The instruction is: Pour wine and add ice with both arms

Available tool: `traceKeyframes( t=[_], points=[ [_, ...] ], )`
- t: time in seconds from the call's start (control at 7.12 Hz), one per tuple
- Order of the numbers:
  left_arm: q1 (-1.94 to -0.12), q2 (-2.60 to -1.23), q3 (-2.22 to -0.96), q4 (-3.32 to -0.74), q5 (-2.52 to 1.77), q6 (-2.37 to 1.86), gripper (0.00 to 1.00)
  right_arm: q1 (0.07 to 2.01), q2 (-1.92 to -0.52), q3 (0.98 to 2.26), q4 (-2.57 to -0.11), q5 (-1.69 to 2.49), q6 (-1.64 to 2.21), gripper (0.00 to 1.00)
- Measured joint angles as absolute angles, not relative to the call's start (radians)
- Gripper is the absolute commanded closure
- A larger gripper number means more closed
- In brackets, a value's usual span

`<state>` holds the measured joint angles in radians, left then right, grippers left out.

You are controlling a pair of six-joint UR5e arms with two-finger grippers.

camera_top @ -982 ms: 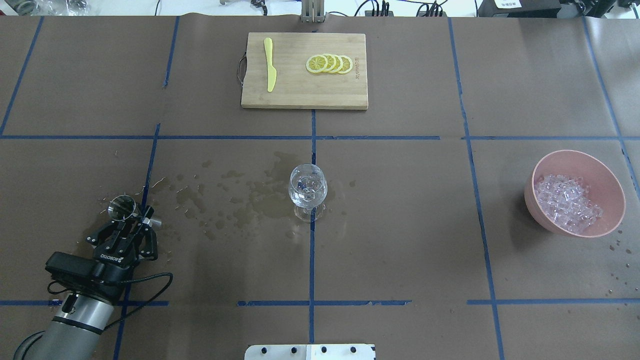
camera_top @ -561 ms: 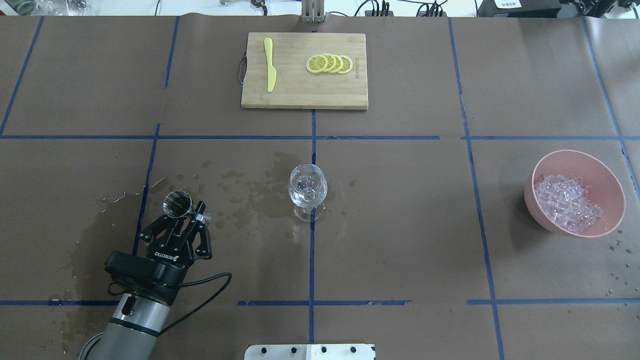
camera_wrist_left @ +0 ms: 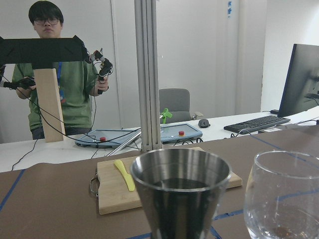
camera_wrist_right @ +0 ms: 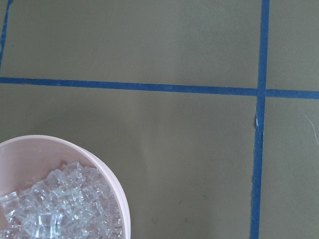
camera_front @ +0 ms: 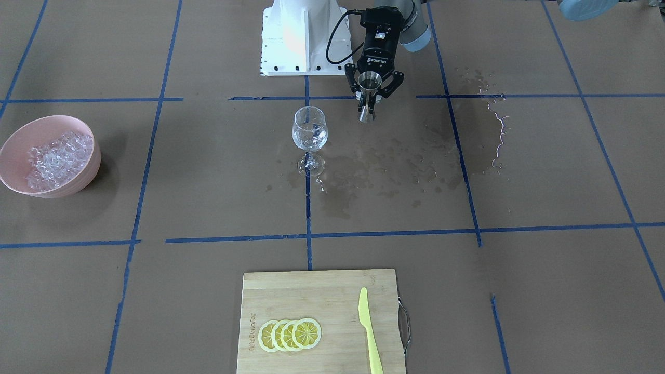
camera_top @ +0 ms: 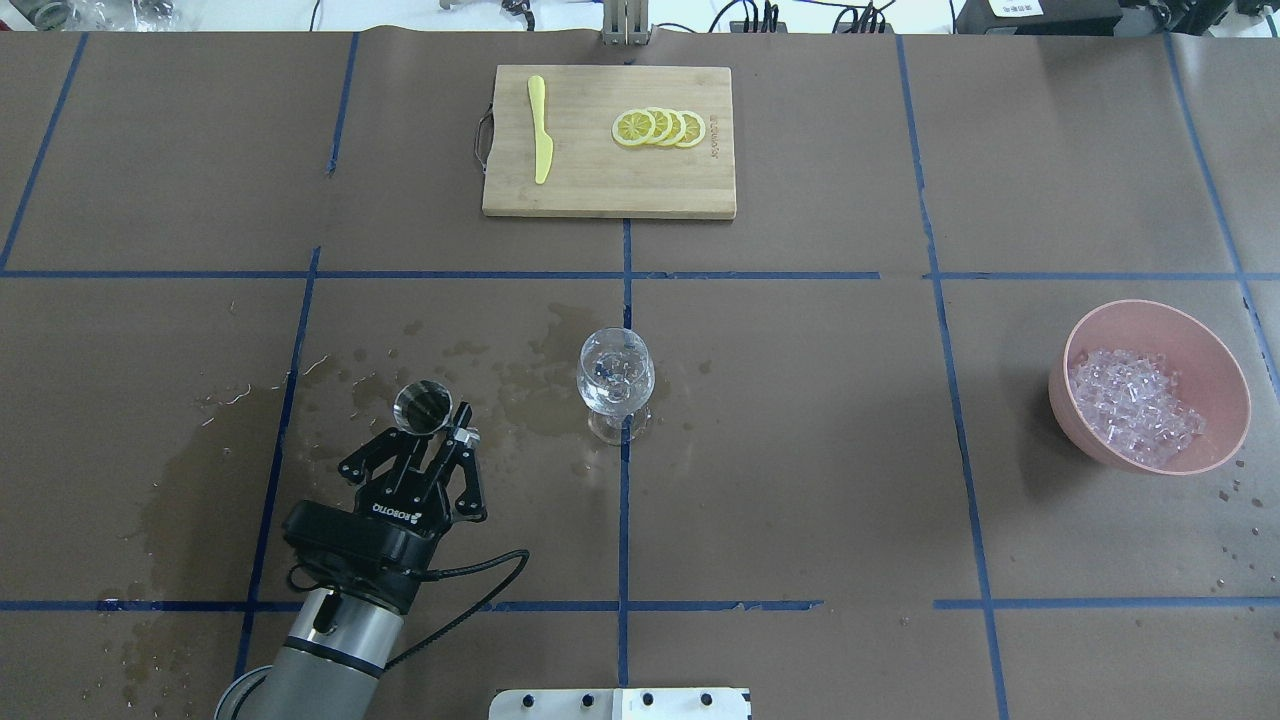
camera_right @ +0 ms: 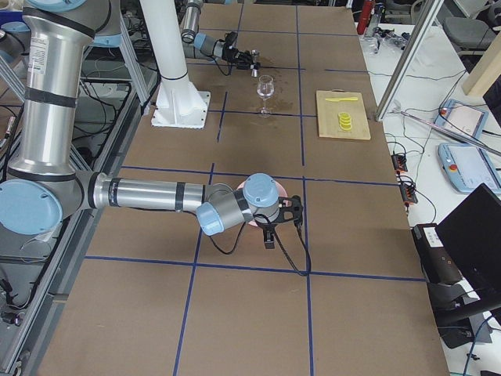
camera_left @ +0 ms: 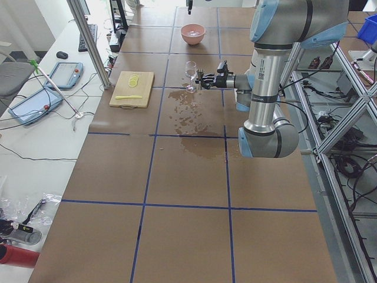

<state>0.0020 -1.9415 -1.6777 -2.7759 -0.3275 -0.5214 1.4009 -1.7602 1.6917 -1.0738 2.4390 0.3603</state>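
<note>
Steel jigger (camera_top: pixel 421 407), pinched upright by left hand (camera_top: pixel 437 432) near the wine glass (camera_top: pixel 615 375): careless tilting risks spilling wine onto wet worktop (camera_top: pixel 800 450). Right hand (camera_right: pixel 296 210): cannot tell.

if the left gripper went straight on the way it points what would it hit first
Probably the cutting board, near the knife. The left gripper, shut on the jigger, points past the glass; height is unclear, so it may pass over.
</note>
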Motion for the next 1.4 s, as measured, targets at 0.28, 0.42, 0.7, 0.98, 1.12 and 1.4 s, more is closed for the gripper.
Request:
traceKeyframes(
  t=[0.28,0.42,0.7,0.98,1.12,1.4],
  points=[
    [-0.027,-1.978,-1.678,-2.702,-0.328,-0.423,1.0,1.401,-1.761,1.692,-1.074,2.439,0.36,0.0],
    [-0.043,-1.996,-1.678,-2.671,-0.329,-0.385,1.0,1.401,-1.761,1.691,-1.075,2.439,0.36,0.0],
    [-0.075,-2.031,-1.678,-2.606,-0.338,-0.332,1.0,1.4,-1.761,1.691,-1.075,2.439,0.361,0.0],
    [-0.103,-2.056,-1.678,-2.508,-0.356,-0.316,1.0,1.397,-1.761,1.69,-1.075,2.439,0.361,0.0],
    [-0.107,-2.063,-1.678,-2.466,-0.359,-0.297,1.0,1.396,-1.761,1.69,-1.075,2.438,0.361,0.0],
    [-0.108,-2.079,-1.678,-2.39,-0.359,-0.222,1.0,1.395,-1.76,1.69,-1.075,2.436,0.36,0.0]
  ],
)
